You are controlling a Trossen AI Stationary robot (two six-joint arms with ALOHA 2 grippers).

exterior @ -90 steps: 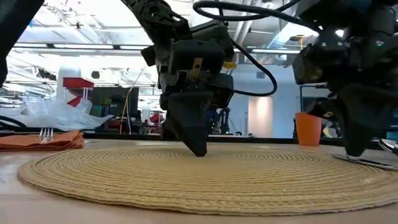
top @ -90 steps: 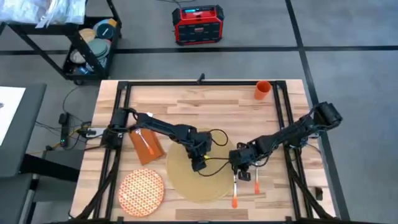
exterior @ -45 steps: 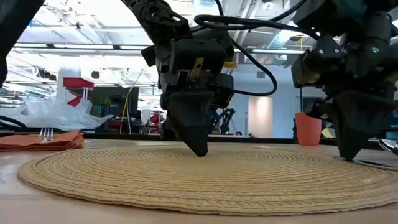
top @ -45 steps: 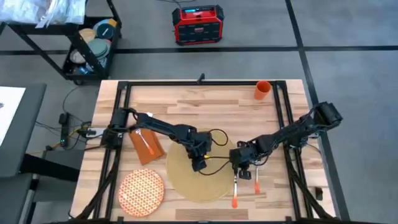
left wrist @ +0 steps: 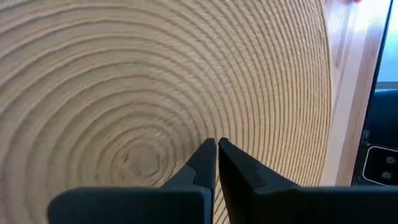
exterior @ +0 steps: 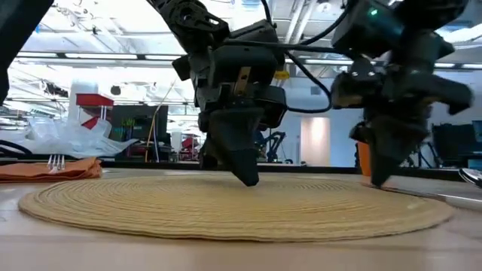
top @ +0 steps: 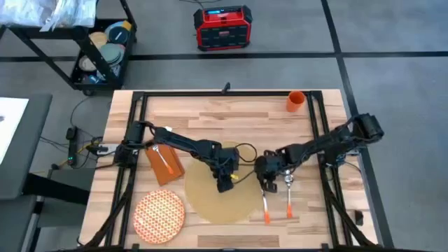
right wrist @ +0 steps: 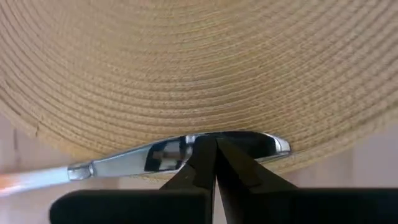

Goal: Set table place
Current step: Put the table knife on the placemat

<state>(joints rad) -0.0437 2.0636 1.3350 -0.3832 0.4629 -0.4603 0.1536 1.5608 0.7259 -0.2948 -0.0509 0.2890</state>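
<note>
Since a second ago the placemat (top: 219, 194) has slid left on the bench (top: 231, 115) and the right tool (top: 268, 180) has moved left to its edge, pressed together on a knife blade (right wrist: 186, 151). The left tool (top: 225, 185), pressed together, tips down onto the mat. Plate (top: 159, 214), napkin (top: 163, 162) and cup (top: 295, 101) lie apart; a red box (top: 222, 27) sits on the grey floor

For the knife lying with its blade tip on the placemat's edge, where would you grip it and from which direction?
Grip the knife on its orange handle, coming straight down with the fingers spanning the narrow width. It lies flat on the table, handle toward the near edge, blade over the placemat rim. The handle is thicker than the flat blade. The right gripper sits over the blade end.
</note>
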